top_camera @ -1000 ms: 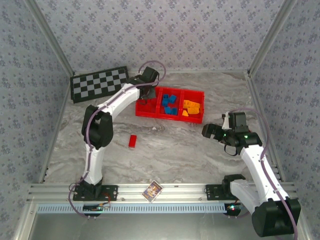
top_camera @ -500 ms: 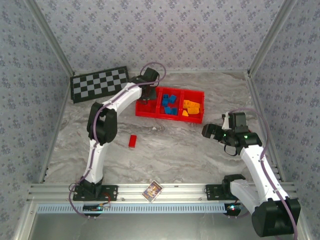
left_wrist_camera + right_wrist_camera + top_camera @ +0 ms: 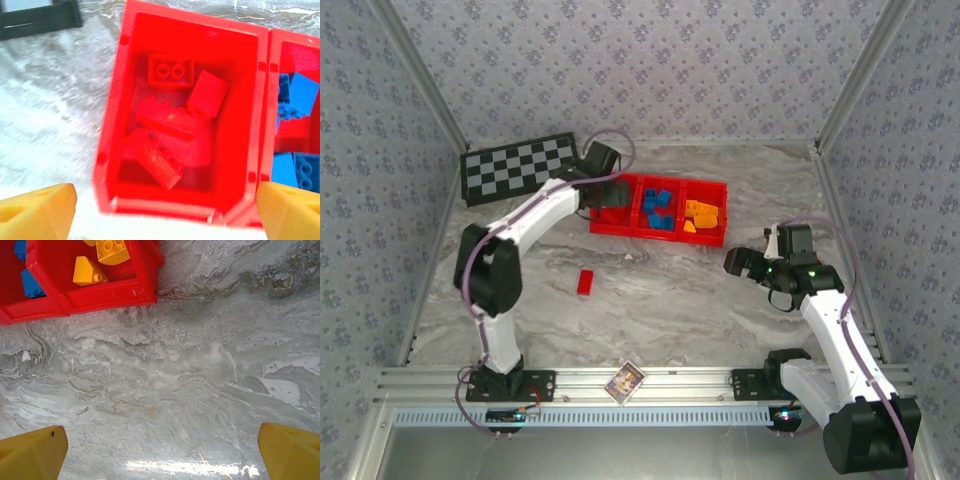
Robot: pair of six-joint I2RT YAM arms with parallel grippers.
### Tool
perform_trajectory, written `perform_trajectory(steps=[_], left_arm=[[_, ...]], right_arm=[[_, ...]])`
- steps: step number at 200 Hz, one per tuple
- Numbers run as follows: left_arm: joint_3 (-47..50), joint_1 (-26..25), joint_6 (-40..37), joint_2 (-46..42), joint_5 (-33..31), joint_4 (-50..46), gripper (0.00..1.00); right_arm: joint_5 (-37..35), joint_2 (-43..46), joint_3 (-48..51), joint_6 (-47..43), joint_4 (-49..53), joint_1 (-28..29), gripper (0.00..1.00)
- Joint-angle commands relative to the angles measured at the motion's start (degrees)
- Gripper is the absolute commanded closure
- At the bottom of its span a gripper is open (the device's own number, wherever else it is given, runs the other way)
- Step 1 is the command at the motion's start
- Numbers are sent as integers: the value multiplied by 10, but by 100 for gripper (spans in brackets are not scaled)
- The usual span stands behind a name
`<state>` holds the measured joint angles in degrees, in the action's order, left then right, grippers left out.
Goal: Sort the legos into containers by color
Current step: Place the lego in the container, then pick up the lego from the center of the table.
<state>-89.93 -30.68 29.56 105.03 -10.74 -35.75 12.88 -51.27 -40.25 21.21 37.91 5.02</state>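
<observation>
The containers are three compartments of one red tray (image 3: 715,188) at the back of the table. My left gripper (image 3: 608,194) hangs open over the left compartment (image 3: 116,100), where several red legos (image 3: 171,71) lie; its yellow fingertips (image 3: 37,212) stand wide apart with nothing between them. Blue legos (image 3: 658,208) fill the middle compartment and orange-yellow legos (image 3: 703,213) the right one. One red lego (image 3: 585,282) lies alone on the table in front of the tray. My right gripper (image 3: 745,262) is open above bare table, right of the tray's near right corner (image 3: 100,295).
A black-and-grey checkerboard mat (image 3: 518,167) lies at the back left, just short of the tray's left end. A small printed card (image 3: 625,381) rests on the front rail between the arm bases. Marbled table surface (image 3: 175,390) spreads below the right gripper.
My left gripper has gone from shut to open over the left compartment. Its wrist drew back to the left and the elbow swung left. The right arm has not moved.
</observation>
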Motion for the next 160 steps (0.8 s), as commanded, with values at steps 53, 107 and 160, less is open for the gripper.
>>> perform_trajectory(steps=[53, 107, 160], left_arm=[[272, -61, 37, -236, -28, -28, 0], [402, -76, 87, -282, 4, -22, 6], [413, -77, 91, -216, 31, 4, 19]], right_arm=[[3, 4, 5, 4, 0, -2, 0], [6, 5, 4, 5, 1, 0, 0], [5, 5, 3, 4, 2, 2, 0]])
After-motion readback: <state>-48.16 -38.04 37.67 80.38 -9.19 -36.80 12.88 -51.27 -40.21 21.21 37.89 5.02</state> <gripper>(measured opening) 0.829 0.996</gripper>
